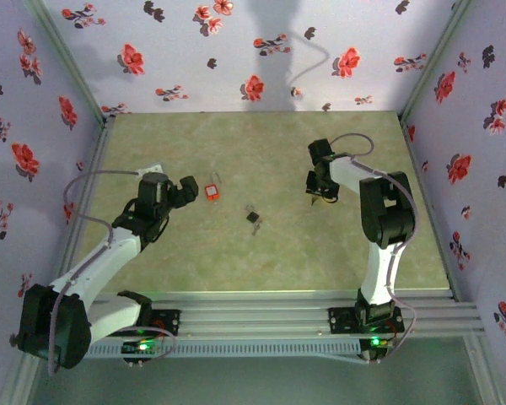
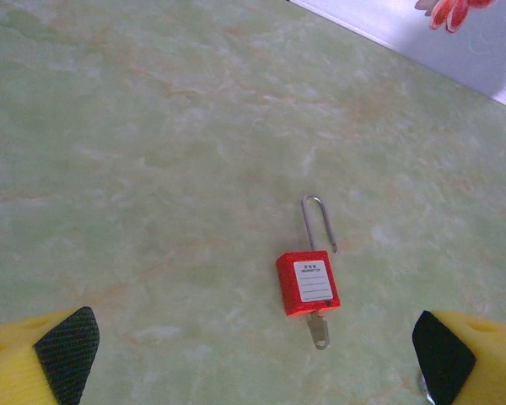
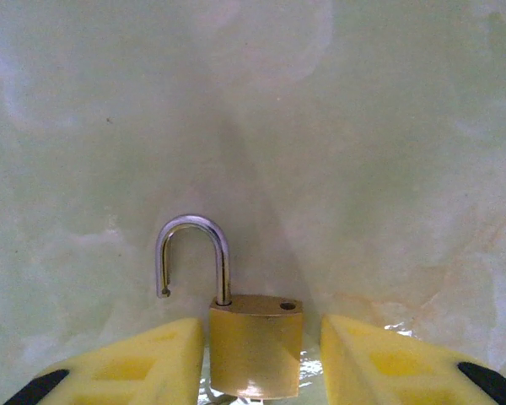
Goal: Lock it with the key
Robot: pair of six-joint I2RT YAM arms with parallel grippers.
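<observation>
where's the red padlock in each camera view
top external: red padlock lies left of centre on the mottled green tabletop, just right of the left gripper.
left wrist: lower centre-right, shackle pointing up the picture, ahead of the open left fingers.
right wrist: the lock between the right fingers is a brass padlock, a different one.
shared landmark: the mottled green tabletop.
</observation>
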